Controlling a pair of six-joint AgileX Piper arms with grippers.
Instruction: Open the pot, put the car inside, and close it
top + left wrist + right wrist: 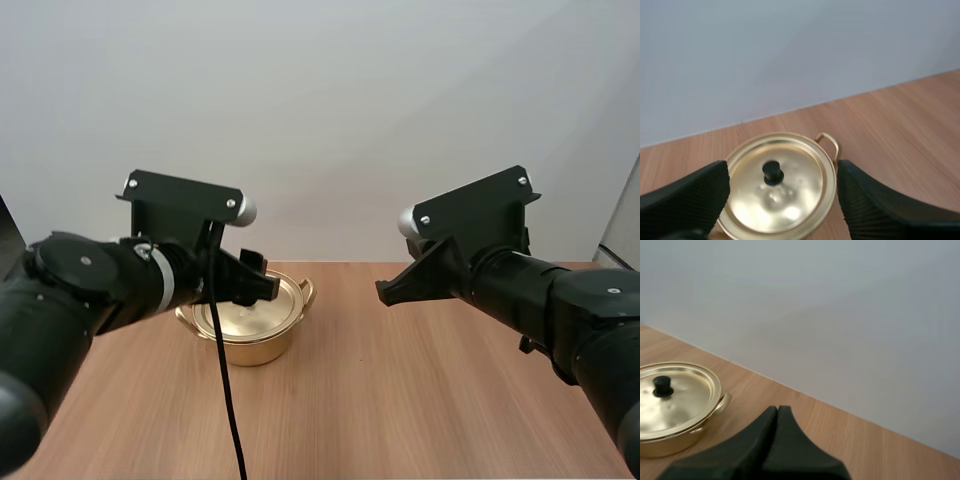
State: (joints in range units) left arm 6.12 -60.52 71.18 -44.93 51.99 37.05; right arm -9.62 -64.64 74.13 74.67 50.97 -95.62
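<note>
Reaching forward from the near edge of the table (400, 420), both arms are off the wood top.

Left gripper (258, 284): spread wide and holding nothing. It sits over the pot (250, 340). In the left wrist view the left gripper (782, 170) frames the lid (790, 200), with its ribbed inner faces turned to each other. One finger (690, 197) is at one side of the lid and the other is just beside the loop handle (829, 141). The knob (772, 171) sits in the gap between them. I see no contact with the knob or the lid.

Right gripper (385, 292): fingers pressed together into one dark wedge, nothing in them. It is over the table's right half with the tip pointing toward the pot, well apart from it. In the right wrist view the closed tip (777, 410) is short of the pot (670, 442), with bare wood between them.

Pot: gold metal, on the left half of the table and nearer the far edge than the near one. The lid (282, 298) is seated flat on it. The black knob (662, 386) stands upright at the lid's centre. One handle (308, 292) sticks out on the side facing the right arm.

Behind the far edge is a plain pale wall (330, 100).
</note>
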